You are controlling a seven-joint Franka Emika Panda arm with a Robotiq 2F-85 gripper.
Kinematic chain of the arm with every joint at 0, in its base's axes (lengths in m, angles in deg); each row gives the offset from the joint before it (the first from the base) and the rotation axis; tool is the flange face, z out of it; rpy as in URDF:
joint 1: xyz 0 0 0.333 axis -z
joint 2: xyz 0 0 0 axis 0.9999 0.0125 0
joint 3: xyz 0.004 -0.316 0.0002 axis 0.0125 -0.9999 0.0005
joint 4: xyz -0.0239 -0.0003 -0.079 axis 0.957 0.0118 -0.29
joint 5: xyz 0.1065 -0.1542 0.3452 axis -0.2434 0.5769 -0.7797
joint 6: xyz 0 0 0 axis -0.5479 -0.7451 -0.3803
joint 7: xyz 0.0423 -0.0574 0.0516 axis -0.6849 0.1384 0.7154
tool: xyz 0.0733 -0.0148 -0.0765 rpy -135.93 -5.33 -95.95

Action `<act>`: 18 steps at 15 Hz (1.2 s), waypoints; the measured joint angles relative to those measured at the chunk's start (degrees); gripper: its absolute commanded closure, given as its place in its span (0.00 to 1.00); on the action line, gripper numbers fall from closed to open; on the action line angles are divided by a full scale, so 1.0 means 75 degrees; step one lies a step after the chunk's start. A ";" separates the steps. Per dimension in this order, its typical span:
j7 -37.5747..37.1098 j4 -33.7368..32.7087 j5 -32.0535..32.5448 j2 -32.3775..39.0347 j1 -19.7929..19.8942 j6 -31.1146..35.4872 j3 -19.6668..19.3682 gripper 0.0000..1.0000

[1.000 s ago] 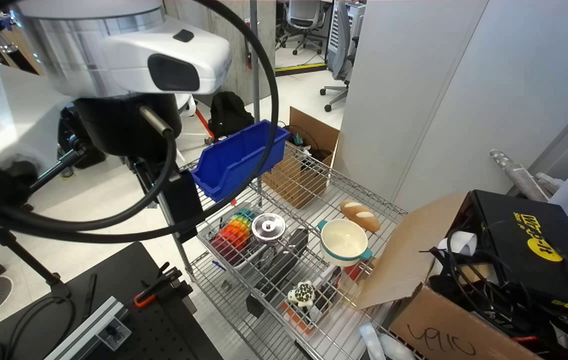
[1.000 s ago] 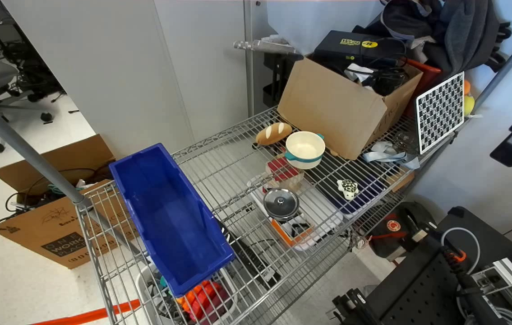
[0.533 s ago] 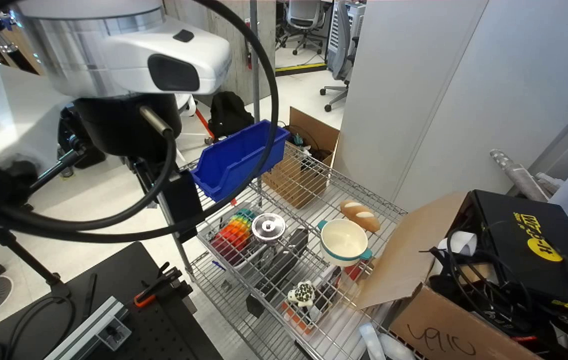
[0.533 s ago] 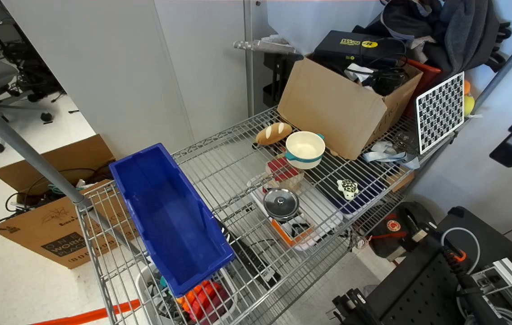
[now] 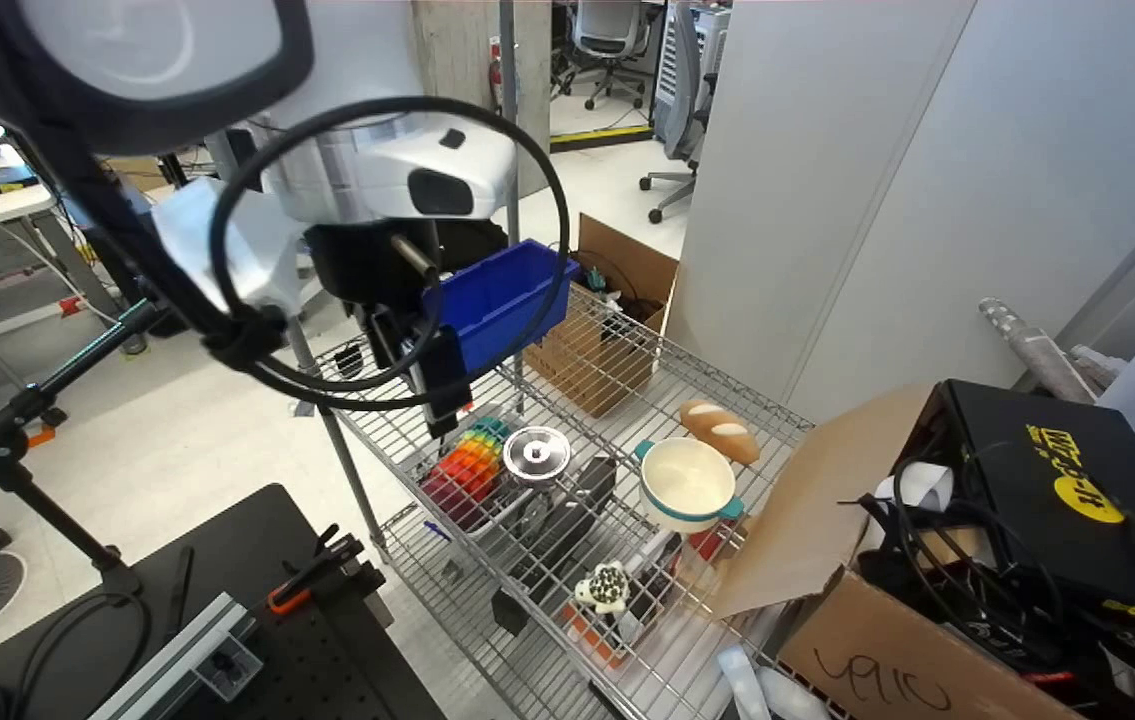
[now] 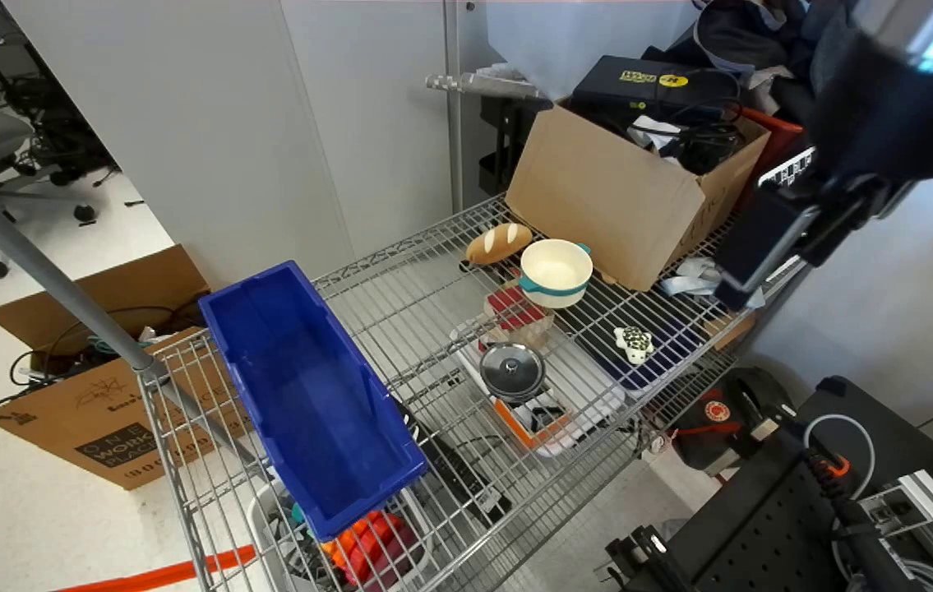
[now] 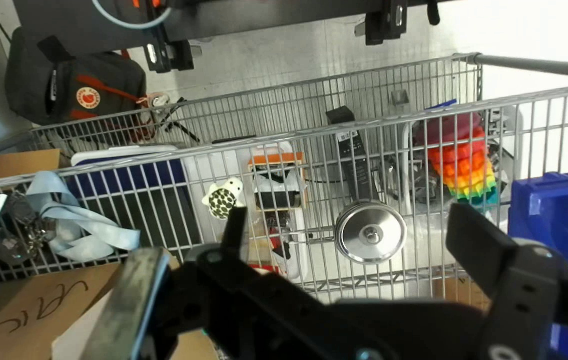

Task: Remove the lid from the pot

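The lid (image 7: 371, 232) is a round silvery metal disc with a small central knob. It lies on top of the small silver pot (image 6: 520, 399), covering its mouth. The lid also shows in both exterior views (image 5: 537, 453) (image 6: 512, 364), on the wire shelf. Most of the pot is hidden under the lid; a thin wire handle (image 7: 311, 235) seems to stick out from it in the wrist view. My gripper (image 7: 350, 217) is open and empty, its fingers wide apart. It is well above the shelf, and the lid appears between the fingertips, not touched.
A cream-white bowl with teal handles (image 6: 556, 273) and a toy bread loaf (image 6: 499, 243) sit on the wire shelf. A turtle toy (image 7: 222, 200) lies near its edge. A blue bin (image 6: 314, 403) stands at one end, an open cardboard box (image 5: 887, 640) at the other.
The arm and gripper have swung in over the shelf: rightward in an exterior view, and in from the right edge in an exterior view. The lid, pot and other objects have not moved.
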 measured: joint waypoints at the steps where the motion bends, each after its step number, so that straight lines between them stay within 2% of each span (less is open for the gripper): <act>1: -0.0110 -0.0204 -0.0001 0.0488 -0.0014 0.0261 0.0101 0.00; 5: -0.0611 -0.1351 0.0208 0.2492 -0.0109 0.0616 0.0308 0.00; 10: -0.1260 -0.3049 0.0662 0.4722 -0.0433 0.0659 0.0218 0.00; 18: -0.1809 -0.4541 0.0891 0.6794 -0.1182 0.1630 -0.0432 0.00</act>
